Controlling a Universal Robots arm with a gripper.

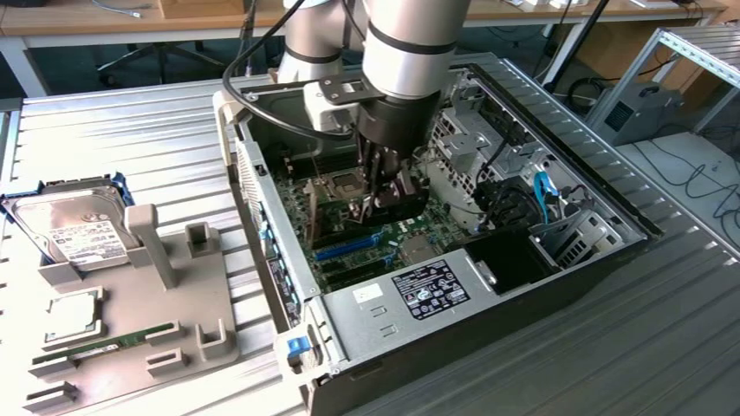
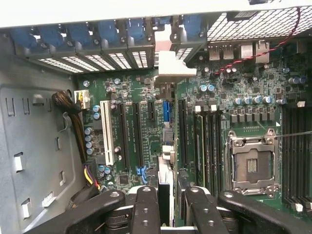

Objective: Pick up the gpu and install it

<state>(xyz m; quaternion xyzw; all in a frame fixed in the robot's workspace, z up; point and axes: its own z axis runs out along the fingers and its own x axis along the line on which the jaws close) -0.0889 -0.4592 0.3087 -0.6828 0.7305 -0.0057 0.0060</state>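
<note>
claw (image 1: 387, 201): is being held closed on the gpu (image 2: 166, 146), edge-on | place: gpu is being lowered inside the computer case (image 1: 601, 251), above the motherboard (image 2: 146, 97) slots | progress: picked up; seating apparently not yet finished
</note>
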